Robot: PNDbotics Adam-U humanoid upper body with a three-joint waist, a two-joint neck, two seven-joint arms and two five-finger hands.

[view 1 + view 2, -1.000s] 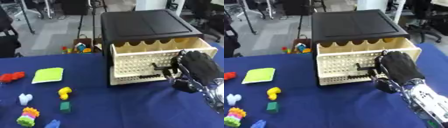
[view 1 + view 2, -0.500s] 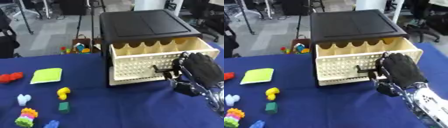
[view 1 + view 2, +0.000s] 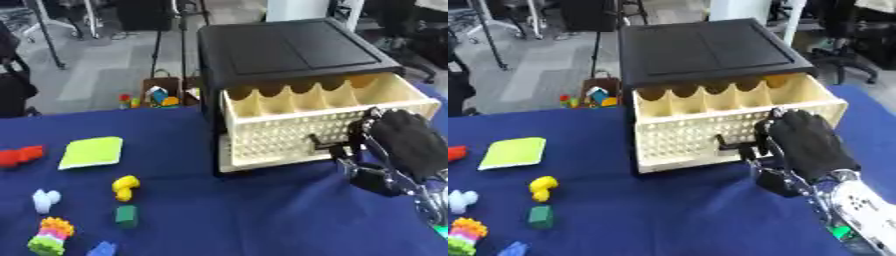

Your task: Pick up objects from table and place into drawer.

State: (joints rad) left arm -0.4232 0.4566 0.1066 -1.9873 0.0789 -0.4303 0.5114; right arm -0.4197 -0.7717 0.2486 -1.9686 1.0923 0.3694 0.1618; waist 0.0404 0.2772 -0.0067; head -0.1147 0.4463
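1. Drawer (image 3: 710, 117), cream, stands pulled out of the black cabinet (image 3: 706, 50) on the blue table (image 3: 640, 215).
2. Right hand (image 3: 807, 145) at the drawer front, fingers curled; they seem hooked on the dark handle (image 3: 730, 145), contact blurred.
3. Toys lie well left of the cabinet: green pad (image 3: 92, 152), red piece (image 3: 19, 156), yellow piece (image 3: 125, 186), green block (image 3: 126, 216), white piece (image 3: 44, 200).

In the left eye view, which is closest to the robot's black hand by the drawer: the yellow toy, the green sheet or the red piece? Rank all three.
From the right hand:
1. Yellow toy, mid-table, to its left.
2. Green sheet, farther left and back.
3. Red piece, at the left edge.
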